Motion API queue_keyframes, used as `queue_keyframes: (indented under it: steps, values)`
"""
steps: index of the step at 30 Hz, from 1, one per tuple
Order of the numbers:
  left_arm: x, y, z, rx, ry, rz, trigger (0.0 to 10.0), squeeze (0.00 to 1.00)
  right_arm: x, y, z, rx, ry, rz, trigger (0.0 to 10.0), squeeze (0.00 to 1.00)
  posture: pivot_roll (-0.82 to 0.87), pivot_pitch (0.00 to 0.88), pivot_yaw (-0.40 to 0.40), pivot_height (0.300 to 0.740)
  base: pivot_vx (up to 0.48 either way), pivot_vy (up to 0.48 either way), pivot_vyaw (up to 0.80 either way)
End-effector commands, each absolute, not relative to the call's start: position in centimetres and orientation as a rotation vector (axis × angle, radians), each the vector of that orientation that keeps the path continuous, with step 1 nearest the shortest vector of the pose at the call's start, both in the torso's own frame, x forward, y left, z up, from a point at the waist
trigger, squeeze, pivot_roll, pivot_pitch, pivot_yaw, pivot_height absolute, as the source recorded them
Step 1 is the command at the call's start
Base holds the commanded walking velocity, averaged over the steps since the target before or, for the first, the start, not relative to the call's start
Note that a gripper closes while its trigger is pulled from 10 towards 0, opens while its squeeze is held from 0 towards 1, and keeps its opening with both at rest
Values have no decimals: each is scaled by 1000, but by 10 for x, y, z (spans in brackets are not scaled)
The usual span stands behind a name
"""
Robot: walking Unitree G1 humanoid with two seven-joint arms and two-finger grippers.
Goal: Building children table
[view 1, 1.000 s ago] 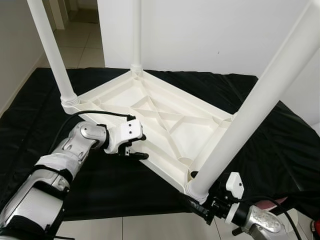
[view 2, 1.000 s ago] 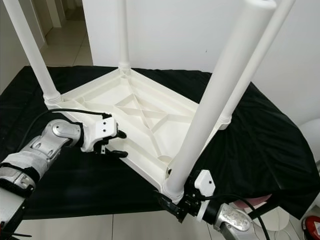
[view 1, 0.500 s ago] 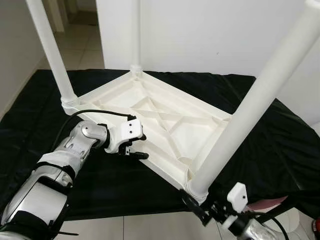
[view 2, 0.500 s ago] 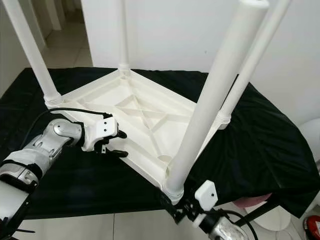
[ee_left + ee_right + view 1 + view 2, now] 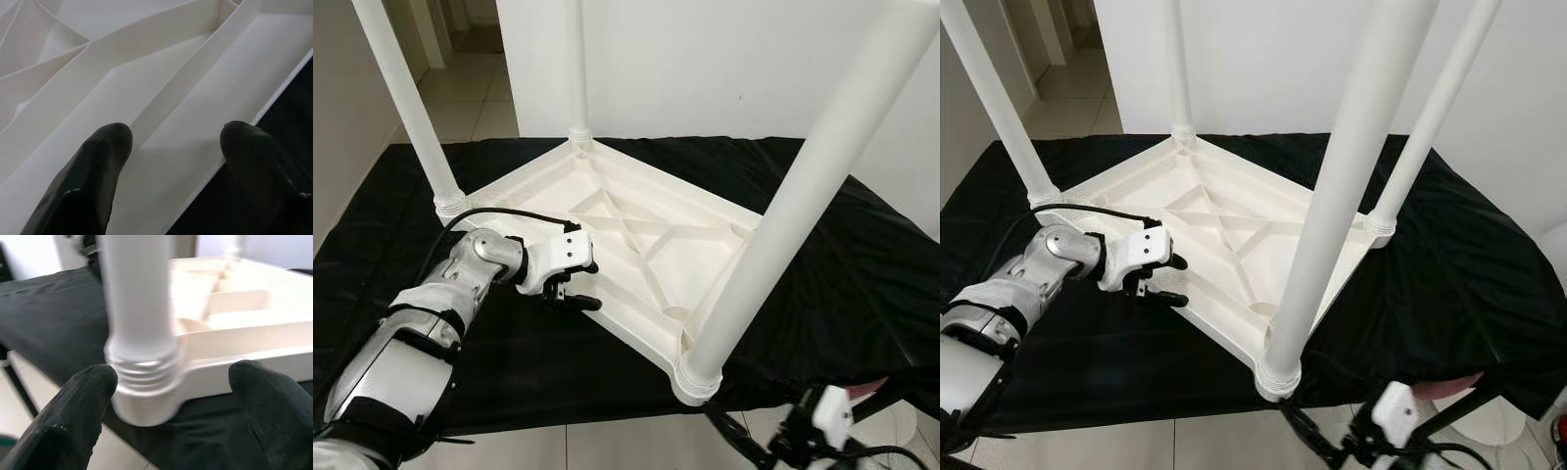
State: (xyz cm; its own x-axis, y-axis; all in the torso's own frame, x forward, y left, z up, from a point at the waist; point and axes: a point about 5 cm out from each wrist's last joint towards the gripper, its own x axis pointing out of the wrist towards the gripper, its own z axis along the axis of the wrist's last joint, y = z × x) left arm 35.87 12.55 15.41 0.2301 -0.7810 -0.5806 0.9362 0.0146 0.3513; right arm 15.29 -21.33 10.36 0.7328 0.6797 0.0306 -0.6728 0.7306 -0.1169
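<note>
Four white legs (image 5: 1332,211) stand upright in the corner sockets of the upturned tabletop (image 5: 636,245), which lies underside-up on a black cloth (image 5: 862,284) over a low surface. Ribbed underside faces the camera. By the look of it, assembly is nearly done: all legs seated, screw threads visible at the collar of the near leg (image 5: 139,308). What seems left is final tightening, then turning the table onto its feet.

Left gripper (image 5: 576,286) sits at the tabletop's near-left edge, fingers spread. In the left wrist view one finger (image 5: 93,171) lies over the white ribbed interior, the other over the black cloth, so the rim runs between them; not pinching, no contact I can confirm.

Right gripper (image 5: 173,396) is low at the table's near corner, off the cloth's front edge, fingers wide apart, facing the near leg's threaded collar. Holds nothing; collar sits beyond the fingertips, apart from them.
</note>
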Motion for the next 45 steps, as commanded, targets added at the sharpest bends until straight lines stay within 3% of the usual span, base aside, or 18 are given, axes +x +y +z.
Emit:
queue_keyframes:
  steps: [1, 5, 10, 11, 16, 25, 36, 45]
  values:
    - [358, 129, 153, 802, 285, -1386, 10000, 0, 155, -226, 106, -96, -76, 706, 10000, 0, -60, 0, 42, 740, 0, 0, 0]
    - [359, 130, 154, 810, 290, -1385, 10000, 0, 159, -236, 106, -76, -74, 668, 10000, 0, -57, 0, 43, 740, 0, 0, 0]
    - [359, 135, 155, 821, 302, -1387, 10000, 0, 168, -257, 102, -39, -96, 517, 10000, 0, -49, 0, 45, 740, 0, 0, 0]
    - [359, 137, 154, 835, 314, -1394, 10000, 0, 175, -265, 101, -1, -119, 412, 10000, 0, -49, 0, 45, 740, 0, 0, 0]
    - [357, 139, 152, 838, 336, -1422, 10000, 0, 183, -272, 99, 40, -143, 317, 10000, 0, -51, 0, 42, 740, 0, 0, 0]
    - [352, 145, 149, 838, 380, -1486, 10000, 0, 192, -272, 100, 58, -177, 258, 10000, 0, -57, 0, 42, 740, 0, 0, 0]
    - [329, 128, 183, 639, 184, -1699, 10000, 0, 228, -243, 105, 113, -233, -11, 10000, 0, -70, 0, 9, 740, 0, 0, 0]
    - [323, 120, 174, 708, 178, -1714, 10000, 0, 238, -236, 105, 118, -232, 0, 10000, 0, -67, 0, -12, 740, 0, 0, 0]
